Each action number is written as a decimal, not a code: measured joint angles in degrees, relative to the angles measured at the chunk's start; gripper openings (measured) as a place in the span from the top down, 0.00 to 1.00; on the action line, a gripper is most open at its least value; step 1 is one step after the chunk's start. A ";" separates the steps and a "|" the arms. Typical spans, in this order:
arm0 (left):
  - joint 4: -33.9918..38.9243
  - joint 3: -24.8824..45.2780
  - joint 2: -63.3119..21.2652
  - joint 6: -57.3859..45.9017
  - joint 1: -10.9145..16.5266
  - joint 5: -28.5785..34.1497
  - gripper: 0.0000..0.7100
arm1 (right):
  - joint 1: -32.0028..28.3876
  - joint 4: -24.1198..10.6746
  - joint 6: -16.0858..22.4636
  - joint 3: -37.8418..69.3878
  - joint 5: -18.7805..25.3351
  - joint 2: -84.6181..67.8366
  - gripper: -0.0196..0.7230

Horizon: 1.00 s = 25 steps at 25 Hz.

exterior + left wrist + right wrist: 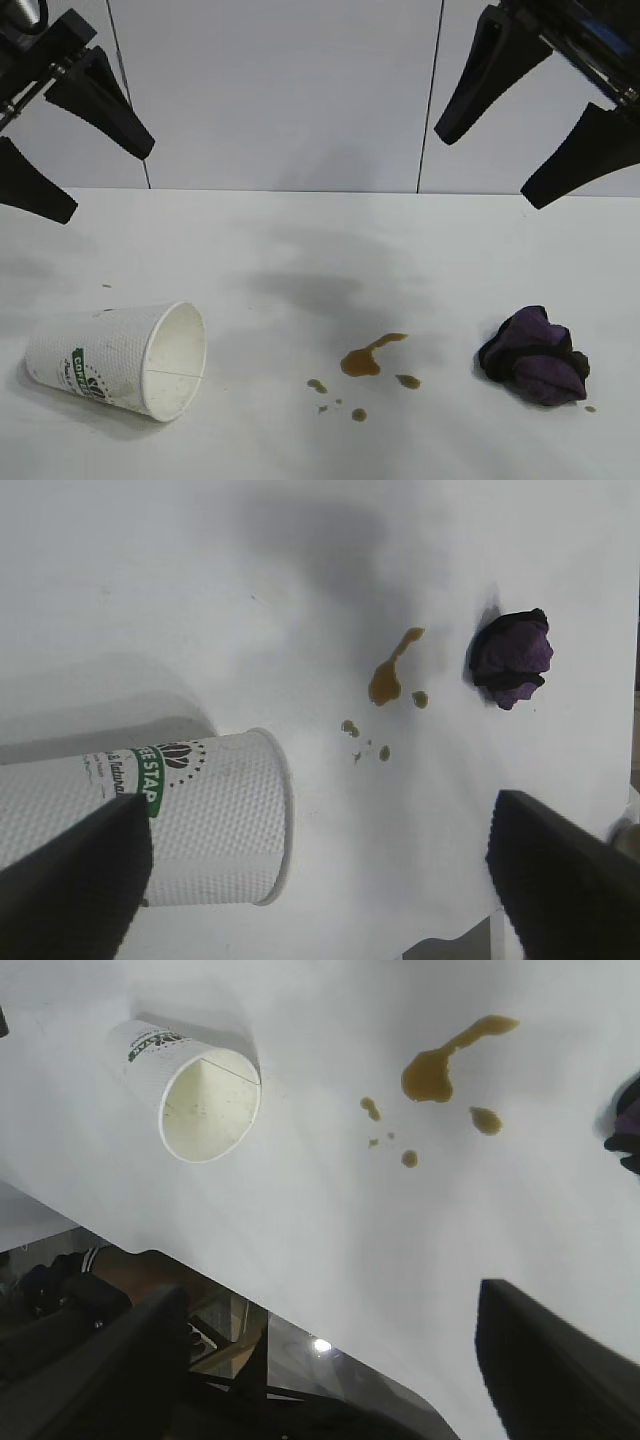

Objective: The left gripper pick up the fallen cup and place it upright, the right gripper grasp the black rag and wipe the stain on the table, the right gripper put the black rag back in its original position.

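The white cup [120,362] with a green logo lies on its side at the front left of the white table [300,250], its mouth turned to the right. It also shows in the left wrist view [190,820] and the right wrist view [205,1095]. The brown stain [368,358] with small droplets is at centre front, also in the wrist views [388,675] [440,1060]. The black and purple rag [535,355] [512,658] lies bunched at the right. My left gripper [70,175] hangs open high at the left, above the cup. My right gripper [490,165] hangs open high at the right.
A grey panelled wall [280,90] stands behind the table. In the right wrist view the table's front edge [300,1315] shows, with dark floor and clutter below it.
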 joint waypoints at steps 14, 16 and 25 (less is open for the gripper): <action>0.00 0.00 0.00 0.00 0.00 0.00 0.08 | 0.00 0.00 0.00 0.00 -1.08 0.00 0.24; -0.04 0.00 0.00 0.00 0.00 -0.41 0.08 | 0.00 0.00 0.00 0.00 -1.08 0.00 0.24; -0.19 0.00 0.00 2.01 0.00 -6.94 0.08 | 0.00 0.00 0.00 0.00 -1.08 0.00 0.24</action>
